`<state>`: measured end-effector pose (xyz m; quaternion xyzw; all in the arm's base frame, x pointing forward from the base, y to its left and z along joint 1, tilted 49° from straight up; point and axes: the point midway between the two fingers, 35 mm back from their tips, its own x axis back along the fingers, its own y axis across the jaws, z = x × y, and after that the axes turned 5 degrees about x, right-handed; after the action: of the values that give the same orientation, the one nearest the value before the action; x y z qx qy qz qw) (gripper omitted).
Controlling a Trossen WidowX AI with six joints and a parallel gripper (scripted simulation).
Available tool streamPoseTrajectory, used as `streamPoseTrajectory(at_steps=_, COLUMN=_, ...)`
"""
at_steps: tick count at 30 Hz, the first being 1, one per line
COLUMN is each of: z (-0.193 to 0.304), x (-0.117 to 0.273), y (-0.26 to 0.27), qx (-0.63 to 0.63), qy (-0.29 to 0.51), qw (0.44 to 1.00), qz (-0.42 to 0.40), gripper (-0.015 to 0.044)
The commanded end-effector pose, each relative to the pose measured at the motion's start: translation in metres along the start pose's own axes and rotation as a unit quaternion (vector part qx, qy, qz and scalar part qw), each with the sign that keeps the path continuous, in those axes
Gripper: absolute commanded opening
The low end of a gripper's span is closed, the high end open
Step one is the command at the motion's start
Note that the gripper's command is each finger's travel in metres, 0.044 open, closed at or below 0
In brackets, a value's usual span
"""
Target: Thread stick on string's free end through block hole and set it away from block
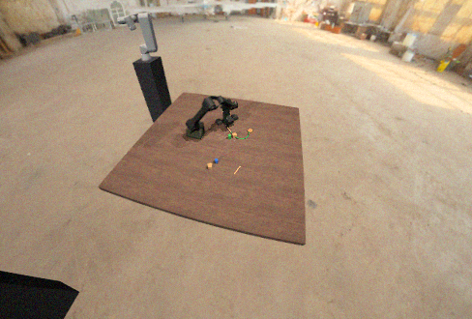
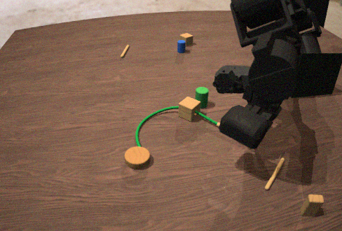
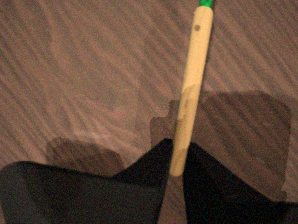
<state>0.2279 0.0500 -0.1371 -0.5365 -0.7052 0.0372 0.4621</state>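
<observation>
The wooden block [image 1: 235, 134] [image 2: 189, 109] stands on the table. The green string [image 2: 144, 123] [image 1: 243, 138] runs in a curve from the round wooden button [image 1: 250, 130] [image 2: 137, 155] to one side of the block. It comes out at the other side and runs straight to the stick [image 2: 219, 124] [image 3: 195, 65]. My gripper [image 1: 227, 127] [image 2: 226, 126] [image 3: 177, 148] is shut on that stick near its free end, just off the block's exit side. In the exterior view a finger hides most of the stick.
A green cylinder [image 1: 229, 136] [image 2: 202, 97] stands close beside the block. A loose stick [image 2: 275, 173] and a small wooden piece [image 2: 312, 205] lie near the gripper. Farther off are a blue cylinder [image 1: 216, 160] [image 2: 181, 46], a wooden cube [image 1: 209, 165] [image 2: 186, 38] and another loose stick [image 1: 237, 170] [image 2: 125, 51].
</observation>
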Motion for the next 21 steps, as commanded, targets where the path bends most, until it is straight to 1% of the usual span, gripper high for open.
streamPoseTrajectory(at_steps=1, z=0.000, x=0.000, y=0.000, qx=0.000, qy=0.000, qw=1.000, qz=0.000, gripper=0.0079)
streamPoseTrajectory(at_steps=4, z=0.000, x=0.000, y=0.000, qx=0.000, qy=0.000, qw=1.000, qz=0.000, gripper=0.0157)
streamPoseTrajectory(at_steps=6, z=-0.001, x=0.010, y=0.002, qx=0.000, qy=0.000, qw=1.000, qz=-0.001, gripper=0.0210)
streamPoseTrajectory(at_steps=9, z=-0.006, x=0.057, y=0.003, qx=0.000, qy=0.001, qw=1.000, qz=-0.003, gripper=0.0210)
streamPoseTrajectory(at_steps=11, z=-0.008, x=0.078, y=0.001, qx=-0.001, qy=0.001, qw=1.000, qz=-0.003, gripper=0.0210)
streamPoseTrajectory(at_steps=19, z=-0.008, x=0.081, y=0.001, qx=-0.001, qy=0.001, qw=1.000, qz=-0.003, gripper=0.0210)
streamPoseTrajectory(at_steps=21, z=-0.007, x=0.075, y=0.001, qx=0.002, qy=-0.002, qw=1.000, qz=-0.004, gripper=0.0262)
